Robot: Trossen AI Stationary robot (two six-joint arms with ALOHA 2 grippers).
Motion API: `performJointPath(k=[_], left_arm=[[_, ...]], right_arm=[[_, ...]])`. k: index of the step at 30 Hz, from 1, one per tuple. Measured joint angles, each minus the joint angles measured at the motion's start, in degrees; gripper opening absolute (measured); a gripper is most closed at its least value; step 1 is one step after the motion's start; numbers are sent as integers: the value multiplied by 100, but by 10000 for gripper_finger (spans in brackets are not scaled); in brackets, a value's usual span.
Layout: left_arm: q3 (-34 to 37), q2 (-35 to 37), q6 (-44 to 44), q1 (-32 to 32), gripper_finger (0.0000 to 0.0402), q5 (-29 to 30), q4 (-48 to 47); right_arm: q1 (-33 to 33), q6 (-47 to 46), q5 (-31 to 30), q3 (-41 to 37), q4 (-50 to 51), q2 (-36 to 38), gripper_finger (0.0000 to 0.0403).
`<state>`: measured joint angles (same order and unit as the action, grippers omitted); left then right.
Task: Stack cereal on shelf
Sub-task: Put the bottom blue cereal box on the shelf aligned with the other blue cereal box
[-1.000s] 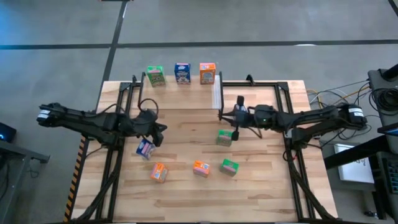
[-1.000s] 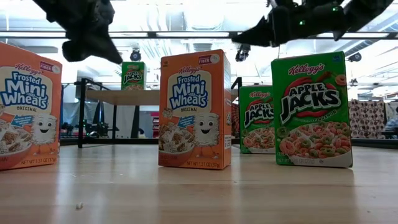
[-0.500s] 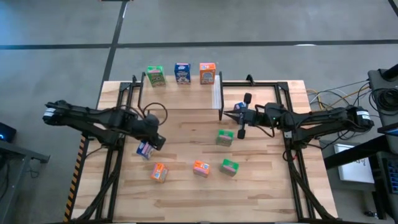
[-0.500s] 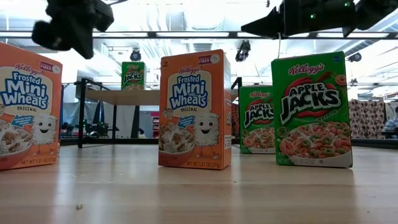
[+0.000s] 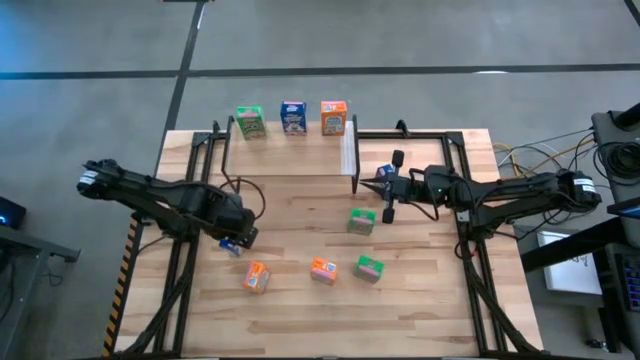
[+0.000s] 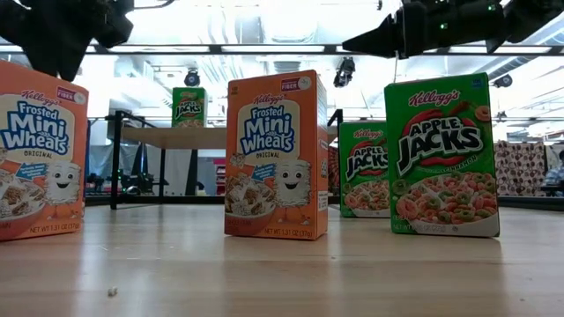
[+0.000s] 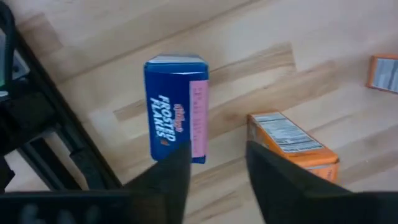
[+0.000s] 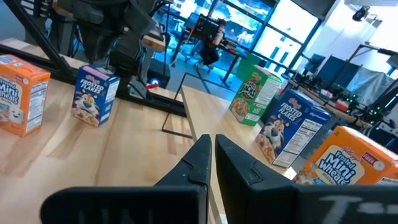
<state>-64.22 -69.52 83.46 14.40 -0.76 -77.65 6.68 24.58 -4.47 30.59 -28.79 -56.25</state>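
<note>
A: Left end effector (image 5: 238, 238) moved down over a blue box (image 7: 176, 106), fingers now apart, nothing gripped.
B: Shelf (image 5: 350, 150) count?
A: Three boxes on it: green (image 5: 250, 122), blue (image 5: 293, 117), orange (image 5: 334, 117).
B: Table (image 5: 300, 310)?
A: Six: two blue, two orange (image 5: 255, 277) (image 5: 322, 270), two green (image 5: 362, 221) (image 5: 369, 268). Right end effector (image 5: 385, 190) pressed together, empty, above the shelf's end.

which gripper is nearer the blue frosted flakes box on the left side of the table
Left. The left gripper hovers right over the blue Frosted Flakes cardboard box; the right gripper is across the table, above the green box.
</note>
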Motion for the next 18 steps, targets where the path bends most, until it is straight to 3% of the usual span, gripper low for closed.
performJointPath(k=[5,9,18], left_arm=[[278,-36,65,19,233,154,-30],[542,-96,-24,19,277,175,-10],[771,-213,-176,20,286,407,162]], right_arm=[[0,85,-2,0,-11,2,13],[0,102,-2,0,-21,20,13],[0,99,-4,0,-21,74,13]])
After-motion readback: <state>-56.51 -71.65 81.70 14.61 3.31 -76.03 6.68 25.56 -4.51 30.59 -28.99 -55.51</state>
